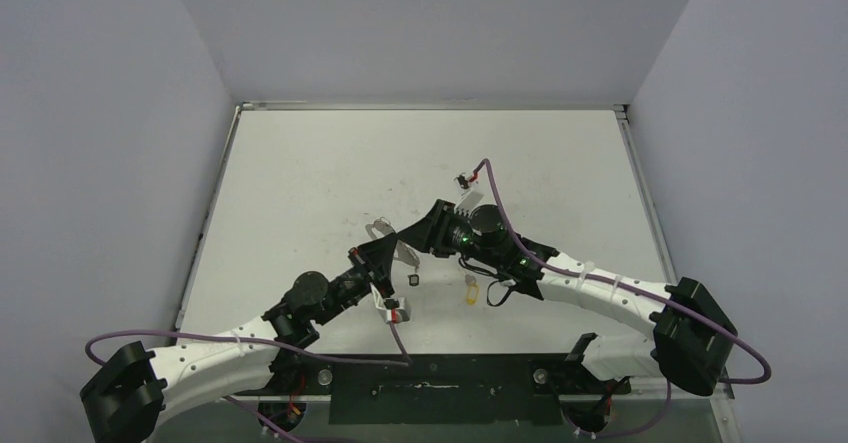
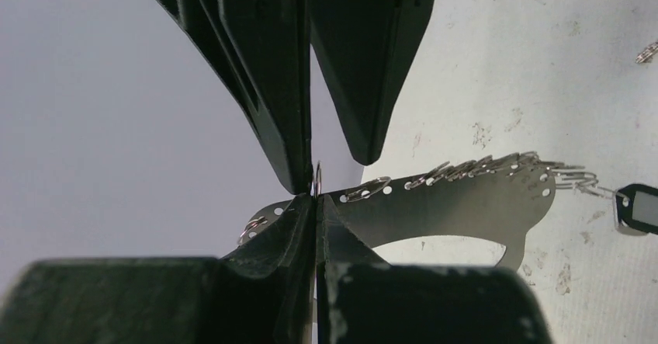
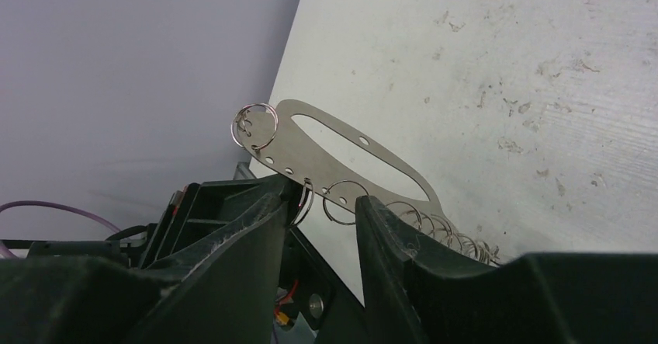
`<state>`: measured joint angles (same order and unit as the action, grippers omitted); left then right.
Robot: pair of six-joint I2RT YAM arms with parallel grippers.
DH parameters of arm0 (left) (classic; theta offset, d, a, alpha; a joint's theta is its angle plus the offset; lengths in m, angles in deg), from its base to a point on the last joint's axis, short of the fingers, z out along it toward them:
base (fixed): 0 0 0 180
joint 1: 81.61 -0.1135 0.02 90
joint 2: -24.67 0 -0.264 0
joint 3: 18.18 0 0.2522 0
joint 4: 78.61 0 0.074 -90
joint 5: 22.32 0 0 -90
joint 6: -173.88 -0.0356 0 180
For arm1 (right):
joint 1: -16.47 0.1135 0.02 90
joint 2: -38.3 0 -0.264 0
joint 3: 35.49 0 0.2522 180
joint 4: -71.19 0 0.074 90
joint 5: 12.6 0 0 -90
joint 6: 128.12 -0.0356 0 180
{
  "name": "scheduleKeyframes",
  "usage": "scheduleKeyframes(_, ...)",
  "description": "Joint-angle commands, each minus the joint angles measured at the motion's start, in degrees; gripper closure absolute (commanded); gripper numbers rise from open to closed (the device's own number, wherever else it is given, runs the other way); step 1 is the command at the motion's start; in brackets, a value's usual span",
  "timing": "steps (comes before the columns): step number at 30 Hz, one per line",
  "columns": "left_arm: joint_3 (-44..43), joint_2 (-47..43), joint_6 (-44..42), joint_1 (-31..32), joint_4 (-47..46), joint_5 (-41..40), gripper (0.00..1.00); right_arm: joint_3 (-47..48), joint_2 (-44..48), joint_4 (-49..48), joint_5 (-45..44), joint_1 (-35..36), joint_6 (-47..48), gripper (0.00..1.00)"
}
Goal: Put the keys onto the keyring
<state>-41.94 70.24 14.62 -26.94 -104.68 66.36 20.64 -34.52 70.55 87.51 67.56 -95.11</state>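
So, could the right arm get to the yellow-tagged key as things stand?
Probably yes: the right gripper is open beside the keyring, gripping nothing, and the yellow-tagged key lies uncovered next to its forearm.

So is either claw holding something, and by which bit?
The left gripper pinches the keyring by a small ring in its holed edge. The right gripper straddles a small ring, jaws apart, gripping nothing.
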Motion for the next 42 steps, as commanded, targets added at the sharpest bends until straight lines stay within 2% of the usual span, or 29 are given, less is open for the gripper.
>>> scheduleKeyframes(1, -1.1, -1.3, -0.4, 0.4, -1.8, -0.2, 1.0, 1.6, -0.2, -3.8, -0.2, 0.6, -1.5, 0.67)
scheduleKeyframes(4, -1.2, -1.7, 0.0, 0.5, -0.7, -0.1, 1.0, 1.9, 0.0, -3.9, -0.4, 0.6, -1.4, 0.77)
scheduleKeyframes(8, -1.3, -1.6, 0.1, 0.5, -0.2, -0.1, 1.0, 2.7, 0.0, -3.5, 0.2, 0.6, -0.7, 1.0)
scheduleKeyframes(17, -1.0, -1.8, 0.5, 0.9, 0.0, -0.4, 1.0, 3.7, 2.4, 0.0, 0.6, -0.4, 3.7, 1.0)
scheduleKeyframes(21, -1.1, -2.0, 0.3, 1.0, 0.0, -0.7, 1.0, 3.3, 2.7, 1.0, 1.3, -1.2, 2.7, 0.63)
scheduleKeyframes(23, -1.1, -1.9, 0.3, 1.0, 0.0, -0.9, 1.0, 3.3, 2.0, 1.0, 2.0, -1.3, 1.5, 0.6)
scheduleKeyframes(35, -1.3, -1.8, 0.1, 1.2, 0.7, -1.0, 1.0, 4.1, -1.8, -3.6, 6.6, -1.3, -3.5, 0.65)
scheduleKeyframes(38, -1.3, -1.7, 0.2, 1.2, 0.7, -1.1, 1.0, 4.3, -2.0, -3.7, 7.0, -1.3, -4.0, 0.71)
scheduleKeyframes(42, -1.3, -1.6, 0.3, 1.2, 0.9, -0.9, 1.0, 4.1, -2.1, -4.3, 6.7, -1.2, -4.1, 0.88)
